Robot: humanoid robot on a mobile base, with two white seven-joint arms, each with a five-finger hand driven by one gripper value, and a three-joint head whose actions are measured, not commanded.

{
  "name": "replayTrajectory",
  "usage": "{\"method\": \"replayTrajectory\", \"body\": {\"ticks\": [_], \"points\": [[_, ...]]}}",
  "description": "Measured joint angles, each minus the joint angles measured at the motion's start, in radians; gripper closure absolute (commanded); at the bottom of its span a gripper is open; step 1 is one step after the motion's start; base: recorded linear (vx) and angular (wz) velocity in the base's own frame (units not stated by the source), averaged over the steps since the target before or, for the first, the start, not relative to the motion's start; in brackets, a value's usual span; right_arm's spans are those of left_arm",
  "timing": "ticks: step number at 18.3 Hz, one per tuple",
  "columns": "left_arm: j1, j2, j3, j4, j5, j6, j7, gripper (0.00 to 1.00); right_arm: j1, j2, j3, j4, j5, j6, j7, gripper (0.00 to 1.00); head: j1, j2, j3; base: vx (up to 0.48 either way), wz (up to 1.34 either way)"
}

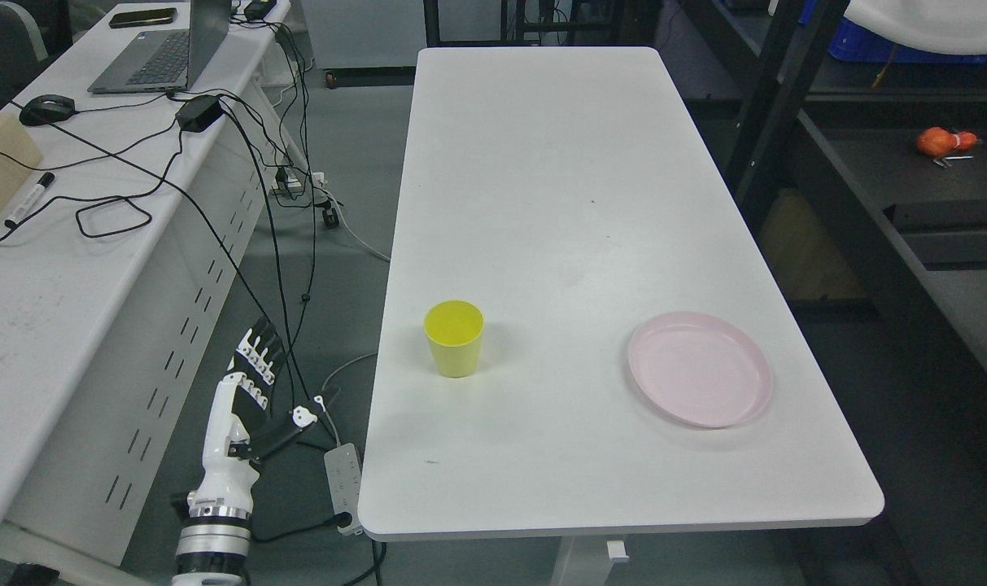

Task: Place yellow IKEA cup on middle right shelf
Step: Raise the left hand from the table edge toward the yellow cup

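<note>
A yellow cup [454, 338] stands upright and empty on the white table [558, 187], near its front left part. My left hand [257, 382] is beyond the table's left side, over the floor, fingers spread and holding nothing. It is left of the cup and higher than the tabletop. The dark shelf unit [892, 203] stands to the right of the table. The right arm is out of the picture.
A pink plate [699, 379] lies on the table at the front right. An orange object [941, 142] lies on the shelf at the right. A second white desk [45, 268] with a laptop, mouse and cables stands at the left. A power strip [343, 487] lies on the floor.
</note>
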Motion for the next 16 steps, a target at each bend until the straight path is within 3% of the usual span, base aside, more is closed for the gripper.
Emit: {"method": "replayTrajectory", "body": {"ticks": [5,9,16], "points": [[0.000,0.000,-0.004,0.000,0.034,-0.002,0.000,0.01,0.000,0.000,0.000,0.000,0.000,0.000,0.000,0.01,0.0000,0.000,0.000,0.013,-0.01],[-0.001,0.000,-0.004,0.002,0.108,0.063,-0.001,0.01,0.000,0.000,0.000,0.000,0.000,0.000,0.000,0.01,0.0000,0.000,0.000,0.025,0.01],[-0.108,0.000,-0.016,0.033,0.177,0.122,-0.056,0.01,0.000,0.000,0.000,0.000,0.000,0.000,0.000,0.01,0.0000,0.000,0.000,0.015,0.00]]}}
